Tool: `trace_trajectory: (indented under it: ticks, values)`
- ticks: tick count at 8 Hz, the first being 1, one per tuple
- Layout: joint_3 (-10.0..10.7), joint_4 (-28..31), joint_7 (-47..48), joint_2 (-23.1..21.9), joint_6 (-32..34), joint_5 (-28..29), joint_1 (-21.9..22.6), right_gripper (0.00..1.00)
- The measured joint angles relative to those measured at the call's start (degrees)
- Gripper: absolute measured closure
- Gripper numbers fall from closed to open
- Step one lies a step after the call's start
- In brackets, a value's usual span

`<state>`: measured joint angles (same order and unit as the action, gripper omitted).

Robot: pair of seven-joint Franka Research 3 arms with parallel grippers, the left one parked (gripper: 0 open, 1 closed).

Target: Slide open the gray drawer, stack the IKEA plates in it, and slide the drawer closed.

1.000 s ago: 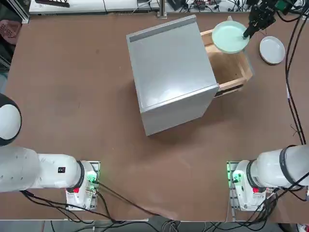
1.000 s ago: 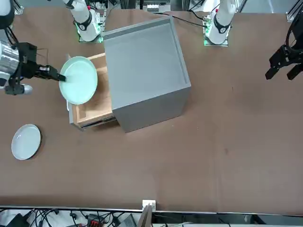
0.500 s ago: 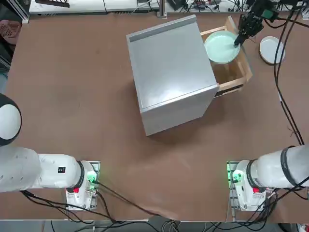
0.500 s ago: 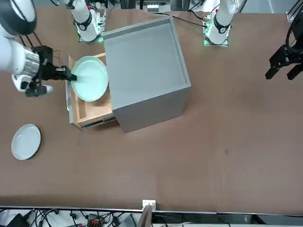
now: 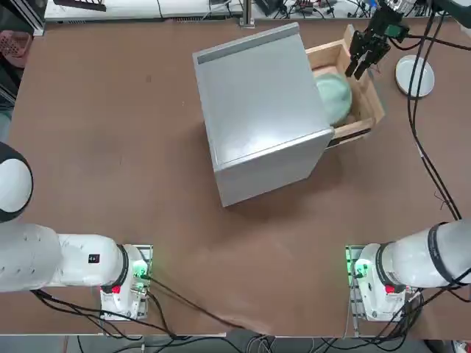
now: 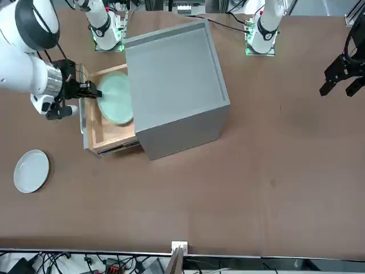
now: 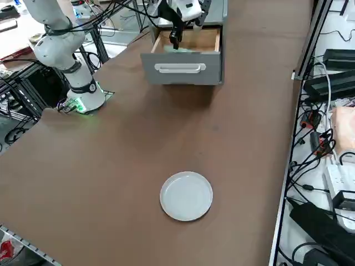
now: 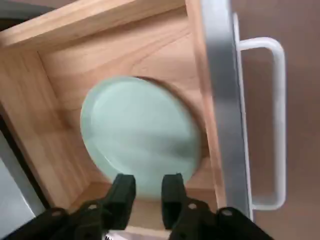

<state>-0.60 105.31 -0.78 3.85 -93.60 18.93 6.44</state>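
The gray drawer stands pulled out of the gray cabinet; its gray front and handle show in the wrist view. The mint green plate is inside the drawer, blurred, partly under the cabinet's edge. My right gripper hovers above the drawer's front part, open, with a narrow gap and nothing between its fingers. The white plate lies on the table beyond the drawer's front, also seen in the side view.
Cables trail from the right arm along the table's right edge. A parked gripper hangs over the far side of the table. Brown tabletop spreads to the left of the cabinet.
The gripper carried the mint green plate from above the drawer's outer corner down into the drawer, then let it go; the plate now lies deeper in the drawer.
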Motion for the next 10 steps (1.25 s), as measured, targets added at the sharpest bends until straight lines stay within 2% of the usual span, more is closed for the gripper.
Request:
trace_trajectory:
  ticks: [3,5,6,8,10]
  values:
    - [0.3,-1.7,0.0,0.4,-1.0,-0.5,0.9,0.0]
    - [1.7,-5.8,0.0,0.2,-0.5,-5.6,0.2,0.0]
    - [2.3,-7.6,0.0,0.1,-0.2,-7.8,-1.7,0.0]
    - [2.9,-10.3,-0.2,0.7,-0.2,-8.9,-9.2,0.0]
    - [3.2,-12.5,-0.5,4.7,-2.8,-8.9,-17.2,0.0]
